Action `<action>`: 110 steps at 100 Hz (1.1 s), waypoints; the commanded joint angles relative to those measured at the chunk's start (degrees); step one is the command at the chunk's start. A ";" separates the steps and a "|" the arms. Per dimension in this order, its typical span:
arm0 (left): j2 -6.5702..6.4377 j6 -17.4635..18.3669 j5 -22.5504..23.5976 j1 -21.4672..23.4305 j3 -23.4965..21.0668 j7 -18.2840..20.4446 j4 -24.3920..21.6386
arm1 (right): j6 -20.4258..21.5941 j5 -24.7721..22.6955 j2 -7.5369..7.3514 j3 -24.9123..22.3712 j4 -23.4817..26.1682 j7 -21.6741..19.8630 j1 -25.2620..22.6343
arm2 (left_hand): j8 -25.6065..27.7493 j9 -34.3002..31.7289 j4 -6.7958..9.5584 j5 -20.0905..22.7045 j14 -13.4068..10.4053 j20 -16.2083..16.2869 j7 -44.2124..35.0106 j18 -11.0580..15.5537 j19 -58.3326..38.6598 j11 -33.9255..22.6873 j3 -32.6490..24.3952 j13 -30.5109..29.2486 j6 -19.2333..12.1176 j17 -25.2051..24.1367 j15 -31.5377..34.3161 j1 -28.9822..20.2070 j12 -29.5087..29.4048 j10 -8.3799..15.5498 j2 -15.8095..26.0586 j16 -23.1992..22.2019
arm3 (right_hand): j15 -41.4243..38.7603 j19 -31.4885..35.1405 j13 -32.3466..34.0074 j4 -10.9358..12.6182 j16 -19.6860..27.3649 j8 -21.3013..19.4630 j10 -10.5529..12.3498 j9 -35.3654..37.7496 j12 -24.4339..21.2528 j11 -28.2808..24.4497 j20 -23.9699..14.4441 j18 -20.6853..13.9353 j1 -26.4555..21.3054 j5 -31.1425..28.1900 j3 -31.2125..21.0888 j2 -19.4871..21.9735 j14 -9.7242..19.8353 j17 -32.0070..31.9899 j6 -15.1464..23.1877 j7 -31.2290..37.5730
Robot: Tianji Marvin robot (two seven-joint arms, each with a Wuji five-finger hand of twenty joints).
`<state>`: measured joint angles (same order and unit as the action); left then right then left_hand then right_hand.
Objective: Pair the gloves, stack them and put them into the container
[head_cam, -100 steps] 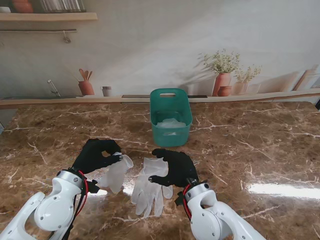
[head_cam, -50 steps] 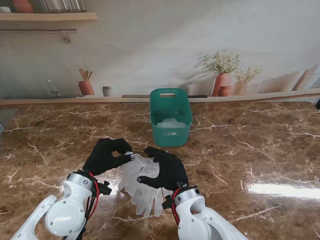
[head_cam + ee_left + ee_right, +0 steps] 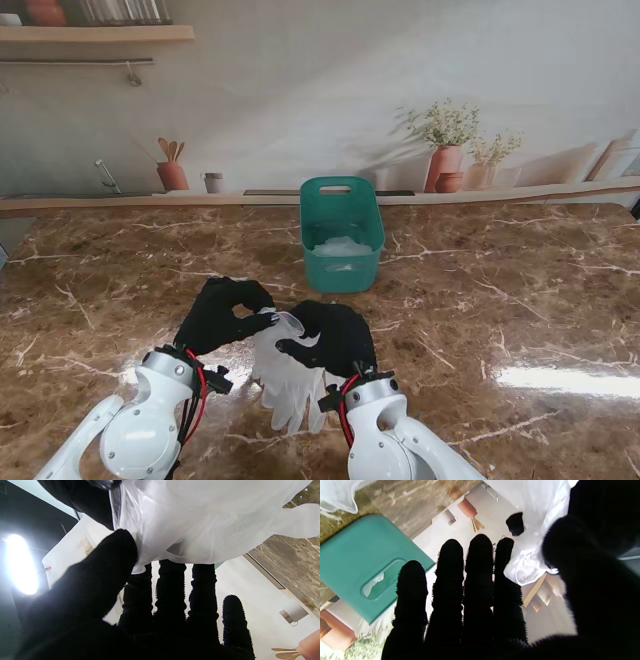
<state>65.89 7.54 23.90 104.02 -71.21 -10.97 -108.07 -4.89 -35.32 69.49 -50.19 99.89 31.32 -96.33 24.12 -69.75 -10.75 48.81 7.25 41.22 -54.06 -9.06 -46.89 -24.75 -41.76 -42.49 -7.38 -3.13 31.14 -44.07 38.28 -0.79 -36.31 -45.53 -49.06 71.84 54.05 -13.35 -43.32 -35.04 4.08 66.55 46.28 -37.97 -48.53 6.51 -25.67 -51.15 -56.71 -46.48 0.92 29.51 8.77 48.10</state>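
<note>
My left hand (image 3: 222,315) is shut on the cuff of a translucent white glove (image 3: 276,326), pinching it between thumb and fingers (image 3: 170,590). That glove (image 3: 200,517) hangs over a second white glove (image 3: 292,388), which lies flat on the marble near me. My right hand (image 3: 338,338) is closing on the cuff of the same glove, beside my left hand. The held glove (image 3: 530,560) shows just beside its thumb. A teal container (image 3: 340,270) stands farther from me, with white gloves (image 3: 340,247) lying inside it.
The brown marble table (image 3: 500,300) stretches wide to both sides. A ledge with potted plants (image 3: 445,150) and a utensil jar (image 3: 172,172) runs along the back wall. The container (image 3: 357,555) has a handle slot facing my right hand.
My left hand has carried its glove to the right, from beside the flat glove to on top of it. The right hand has shifted slightly left, close to the left hand.
</note>
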 commanded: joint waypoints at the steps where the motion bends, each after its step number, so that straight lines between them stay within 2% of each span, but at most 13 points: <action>1: 0.49 0.06 -0.27 0.77 0.32 -0.58 0.23 | 0.20 0.18 1.04 0.38 -0.87 0.03 -0.14 | -1.17 -3.62 -0.68 1.62 0.95 0.48 -0.70 1.61 -0.49 -0.29 2.14 -1.10 -1.76 -0.93 2.34 -2.23 -0.54 0.21 -1.15 -0.75 | -1.58 3.28 2.75 -2.29 0.10 5.83 1.85 4.29 0.63 0.84 -1.62 -0.32 -2.77 -2.01 -2.78 1.68 2.04 1.44 3.34 5.78; 12: 0.61 0.13 -0.84 1.15 0.25 -0.92 0.15 | 1.81 0.59 1.27 0.28 -1.10 1.09 -0.10 | -1.50 -3.23 -0.68 1.06 1.12 0.59 -0.94 1.63 -0.49 -0.10 2.38 -1.06 -1.76 -0.94 2.34 -2.26 -0.86 0.52 -0.70 -0.70 | -2.96 4.57 2.93 -1.60 -0.48 6.22 1.34 6.44 0.69 1.06 -2.27 -0.70 -2.37 -3.79 -6.08 3.62 2.18 0.95 4.87 7.82; 28: 0.63 1.57 -2.04 1.21 -0.09 -0.65 0.62 | 3.67 -1.38 0.75 -0.65 -0.69 1.42 -0.32 | -1.50 -0.96 -0.78 -0.84 1.69 0.86 -1.48 -0.41 0.12 0.49 3.22 0.37 -2.45 -1.34 0.99 -2.33 -0.35 0.94 0.01 0.08 | -5.47 5.27 1.24 1.81 -1.84 -6.51 2.22 5.03 5.55 -0.92 -3.28 -2.32 0.23 -4.65 -11.40 4.62 3.50 0.32 9.64 6.14; 38: 0.28 3.19 -3.66 1.41 -0.97 1.47 0.76 | 5.20 -2.61 0.35 -1.81 -0.10 1.58 -0.61 | -1.00 4.74 -0.98 -4.60 2.12 -0.60 1.05 -1.69 5.00 1.37 5.12 3.44 -2.40 -1.55 -1.71 -0.76 -0.28 1.15 -0.20 1.40 | -6.45 5.68 1.01 2.20 -2.42 -10.58 2.14 4.51 7.47 -1.99 -3.54 -2.60 0.49 -5.29 -13.61 3.61 3.68 0.56 10.28 5.46; 43: 0.04 4.60 -4.45 1.51 -1.59 2.77 0.96 | 5.74 -3.47 0.11 -2.47 0.46 1.63 -0.91 | 0.66 9.58 -0.61 -6.99 1.96 -0.70 4.31 -1.85 8.64 -0.02 7.23 5.39 -2.02 -1.45 -3.49 0.15 -3.25 1.04 0.16 2.20 | -6.60 5.75 1.17 2.18 -2.50 -11.22 2.03 4.63 7.70 -2.10 -3.57 -2.59 0.39 -5.60 -13.84 3.38 3.70 0.77 10.46 5.19; 49: -0.11 6.27 -5.06 1.64 -2.24 3.49 1.24 | 6.64 -4.55 -0.22 -3.34 1.23 1.67 -1.36 | 3.27 15.11 -0.96 -9.65 1.85 -0.24 9.28 -1.90 12.47 -0.54 3.39 8.36 -1.08 -1.66 -5.83 4.13 -9.58 1.19 0.61 3.27 | -6.58 5.74 1.34 2.27 -2.49 -11.36 1.88 4.81 7.67 -2.03 -3.56 -2.57 0.27 -5.87 -14.01 3.14 3.69 0.88 10.55 5.05; 54: -0.28 7.41 -5.29 1.86 -2.95 4.17 1.36 | 7.29 -5.42 -0.44 -4.01 1.83 1.83 -1.75 | 3.65 20.97 2.49 -13.49 1.13 0.23 14.73 -1.70 15.24 1.80 -1.98 11.45 0.16 -1.88 -8.02 9.19 -11.06 1.46 1.82 4.36 | -6.56 5.74 1.41 2.28 -2.47 -11.38 1.87 4.93 7.63 -1.93 -3.55 -2.56 0.33 -5.97 -14.02 3.11 3.63 0.97 10.56 4.91; 67: -0.97 9.60 -5.65 2.56 -5.25 7.28 1.27 | 8.82 -6.26 -0.95 -5.82 3.68 1.15 -2.92 | -10.32 41.05 2.84 -24.63 -1.45 0.79 36.19 1.32 28.35 8.29 -0.58 28.10 1.76 -2.58 -18.41 10.50 -16.46 1.41 0.82 11.89 | -6.44 5.65 1.54 2.16 -2.42 -11.34 1.70 5.11 7.55 -1.65 -3.48 -2.33 0.26 -5.89 -13.91 3.15 3.48 1.12 9.81 4.65; 77: -1.51 10.65 -4.16 2.64 -6.31 8.85 1.38 | 9.64 -6.23 -1.18 -6.76 5.08 0.31 -3.78 | -14.55 51.13 3.01 -29.14 -2.25 2.67 43.17 2.96 32.81 10.23 -0.17 34.18 1.90 -3.05 -20.89 10.84 -18.48 1.66 0.21 13.56 | -6.42 5.69 1.89 2.10 -2.40 -11.17 1.35 5.54 7.53 -1.58 -3.48 -1.84 0.16 -6.17 -13.94 3.10 3.05 1.32 9.32 4.69; 86: -1.99 10.55 -2.41 2.58 -6.51 10.33 1.20 | 10.22 -6.38 -1.32 -7.17 5.94 -0.03 -4.23 | -15.96 54.27 3.05 -30.72 -2.48 1.08 45.35 3.24 35.92 10.14 0.35 35.48 4.01 -2.11 -21.60 11.36 -19.25 0.89 1.08 14.05 | -6.51 5.92 2.19 2.12 -2.45 -10.95 1.28 5.87 7.50 -1.58 -3.55 -1.58 0.18 -6.29 -14.04 3.08 2.87 1.56 9.00 4.75; 103: -1.65 10.90 -3.03 1.35 -4.58 8.91 2.16 | 11.56 -6.98 -1.90 -8.01 7.34 -1.89 -5.19 | -16.03 49.38 3.03 -28.89 -1.81 1.34 45.00 3.03 35.76 7.95 0.25 32.29 7.70 -2.10 -20.33 11.55 -18.59 0.98 0.93 13.38 | -6.61 6.28 2.68 2.14 -2.51 -10.40 0.95 6.51 7.42 -1.60 -3.67 -0.86 0.02 -6.76 -14.13 2.90 2.48 1.76 8.56 5.10; 107: -1.68 11.40 -3.38 1.19 -4.43 9.11 2.20 | 11.96 -6.99 -2.05 -8.30 7.66 -2.51 -5.51 | -14.99 47.23 2.89 -25.61 -1.75 1.28 42.75 2.95 35.89 7.57 0.56 31.74 7.48 -2.12 -20.21 11.45 -18.41 1.03 1.04 13.23 | -6.60 6.36 2.76 2.17 -2.51 -10.23 0.84 6.63 7.37 -1.56 -3.69 -0.66 -0.11 -6.83 -14.17 2.84 2.31 1.79 8.35 5.21; 110: -1.65 11.89 -3.46 1.06 -4.30 8.97 2.27 | 12.18 -7.03 -2.19 -8.56 7.93 -3.05 -5.78 | -12.28 43.17 2.83 -19.50 -1.74 1.55 37.35 2.92 35.70 6.82 0.65 30.30 6.49 -2.13 -19.82 11.07 -17.96 0.86 1.45 12.98 | -6.59 6.40 2.79 2.16 -2.51 -10.15 0.85 6.71 7.37 -1.57 -3.70 -0.58 -0.11 -6.90 -14.16 2.75 2.21 1.80 8.32 5.28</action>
<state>63.85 18.41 20.34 105.20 -75.79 -1.93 -106.03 6.87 -42.33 67.79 -58.37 107.07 29.73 -100.97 9.07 -21.67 -9.39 22.48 7.20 42.60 -11.27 -8.12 -12.89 -16.89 -42.78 -9.76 -0.12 -5.36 10.53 -35.21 19.78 -0.52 -35.59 -31.97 -54.44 75.66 55.08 -13.55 -44.65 -45.26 4.71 71.45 52.84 -39.23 -50.62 5.75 -25.76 -55.60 -67.02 -43.81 1.96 31.17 13.85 52.09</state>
